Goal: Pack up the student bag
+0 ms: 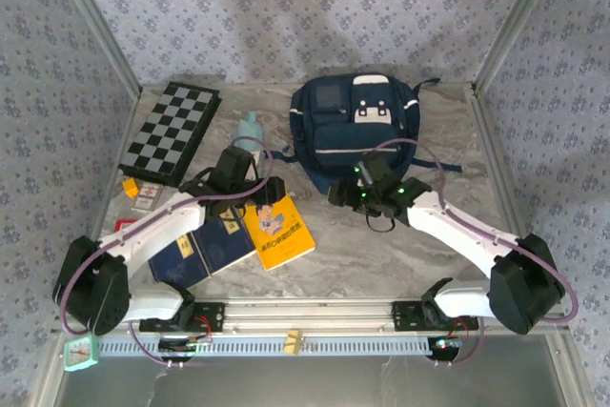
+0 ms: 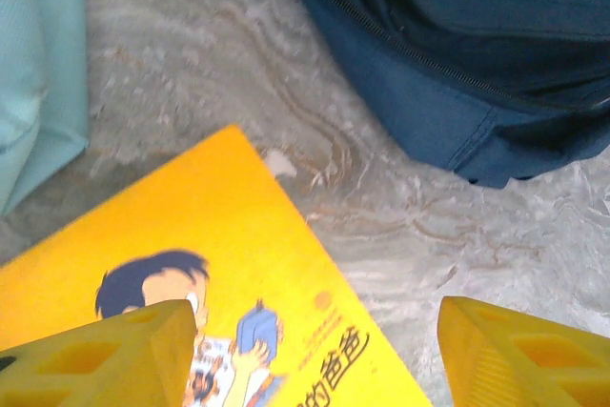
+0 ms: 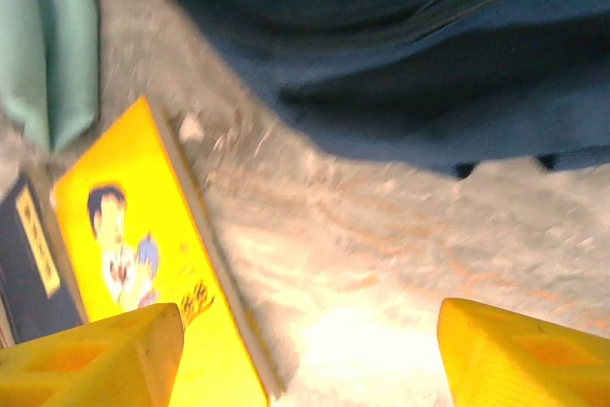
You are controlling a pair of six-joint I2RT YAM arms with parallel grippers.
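The student bag [image 1: 357, 131] is a navy backpack with a white patch and stripe, lying at the back middle of the table; its lower edge shows in the left wrist view [image 2: 477, 64] and the right wrist view [image 3: 400, 45]. My left gripper [image 1: 270, 195] hovers open over the top corner of a yellow picture book [image 1: 276, 231], its yellow fingers [image 2: 95, 359] wide apart around the book cover [image 2: 210, 264] and bare table. My right gripper [image 1: 341, 195] is open just in front of the bag, nothing between its fingers [image 3: 524, 355]. The yellow book [image 3: 143, 264] lies to its left.
A navy book [image 1: 200, 250] lies left of the yellow one. A teal pouch [image 1: 248, 131] sits left of the bag, with a folded chessboard [image 1: 172, 131] at the back left. Small cards [image 1: 143, 195] lie near the left wall. Metal frame posts bound the table.
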